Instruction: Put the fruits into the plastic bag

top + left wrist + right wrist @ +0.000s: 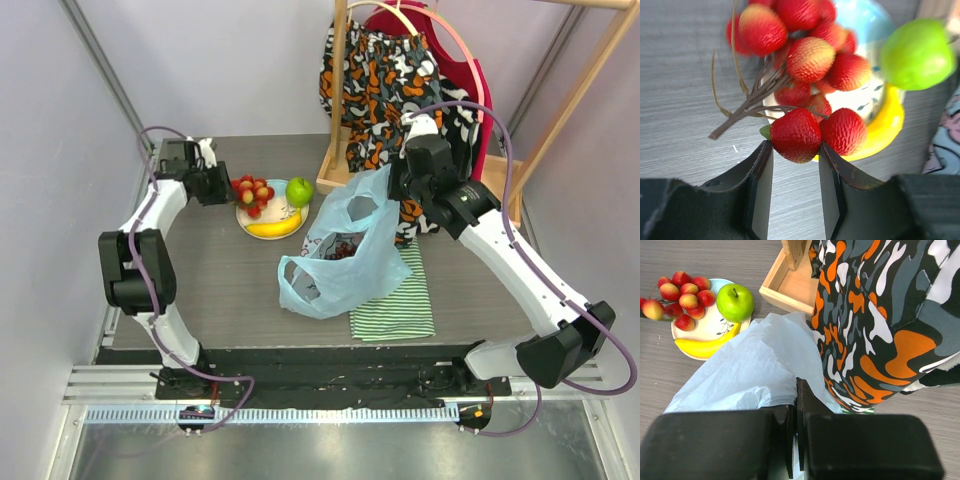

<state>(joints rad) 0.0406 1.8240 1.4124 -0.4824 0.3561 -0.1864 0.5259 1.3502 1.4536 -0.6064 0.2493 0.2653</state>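
Observation:
A bunch of red strawberries (252, 192) lies on a pale plate (243, 217) with a green apple (300, 190) and a yellow banana (274, 228). My left gripper (795, 147) is shut on the nearest strawberry (796, 135) of the bunch, which touches both fingertips. The light-blue plastic bag (345, 262) stands open in the middle of the table, with dark grapes (345, 247) showing inside. My right gripper (796, 385) is shut on the bag's upper edge (755, 370) and holds it up.
A green-and-white striped cloth (395, 300) lies under the bag's right side. Behind it stands a wooden rack (335, 175) with an orange, black and white garment (375, 75) hanging close against my right arm.

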